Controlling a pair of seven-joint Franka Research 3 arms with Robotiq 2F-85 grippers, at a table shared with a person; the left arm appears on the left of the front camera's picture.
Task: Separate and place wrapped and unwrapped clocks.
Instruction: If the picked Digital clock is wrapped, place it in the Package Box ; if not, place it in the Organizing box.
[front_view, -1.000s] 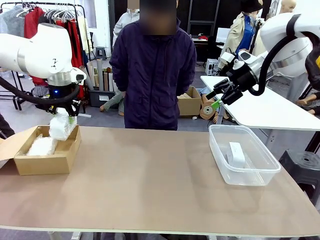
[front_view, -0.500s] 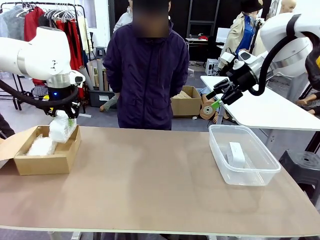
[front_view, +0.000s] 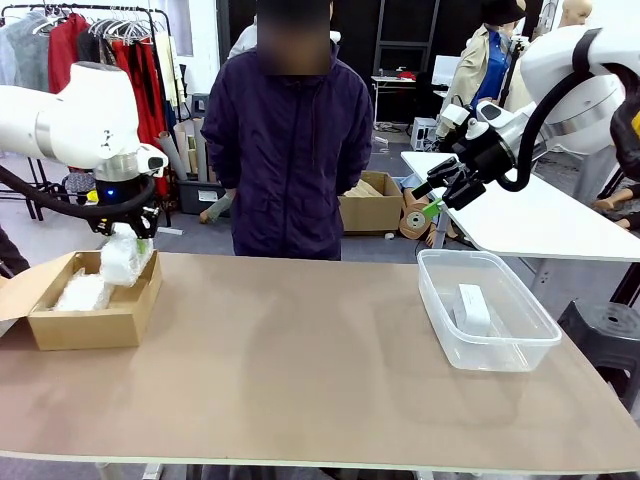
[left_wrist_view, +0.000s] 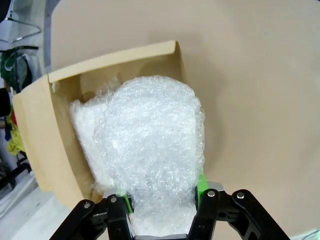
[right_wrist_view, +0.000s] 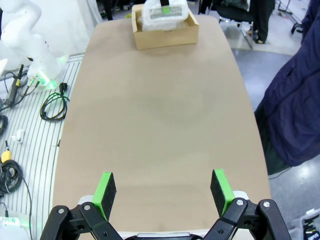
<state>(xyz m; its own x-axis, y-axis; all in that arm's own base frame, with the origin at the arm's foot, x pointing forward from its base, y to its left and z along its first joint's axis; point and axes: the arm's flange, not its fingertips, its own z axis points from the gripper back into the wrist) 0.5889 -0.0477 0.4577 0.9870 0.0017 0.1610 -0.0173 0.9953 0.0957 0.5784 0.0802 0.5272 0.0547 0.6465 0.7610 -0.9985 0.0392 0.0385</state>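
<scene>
Lowered since the earlier frame, the left gripper (front_view: 127, 232) had carried its wrapped clock (front_view: 122, 258) further down towards the cardboard box (front_view: 90, 322), and the person (front_view: 288, 140) at the far side had shifted a little to the left. From the left wrist camera, the jaws were pinching the bubble-wrapped bundle (left_wrist_view: 152, 150) between the green pads (left_wrist_view: 200, 182), with the bundle hanging over the box (left_wrist_view: 42, 145) at its far corner. A second wrapped clock (front_view: 82, 292) lay inside the box, below and beside the held one; it also appeared in the wrist picture (left_wrist_view: 85, 130). The box sat at the left end of the worktop (front_view: 300, 370).

At the right end stood a clear plastic tub (front_view: 488, 350) holding the unwrapped clock (front_view: 472, 308), a smooth white block. The right gripper (front_view: 437, 200) was raised above and behind the tub, apart from it, its jaws spread wide and holding nothing (right_wrist_view: 162, 186).
</scene>
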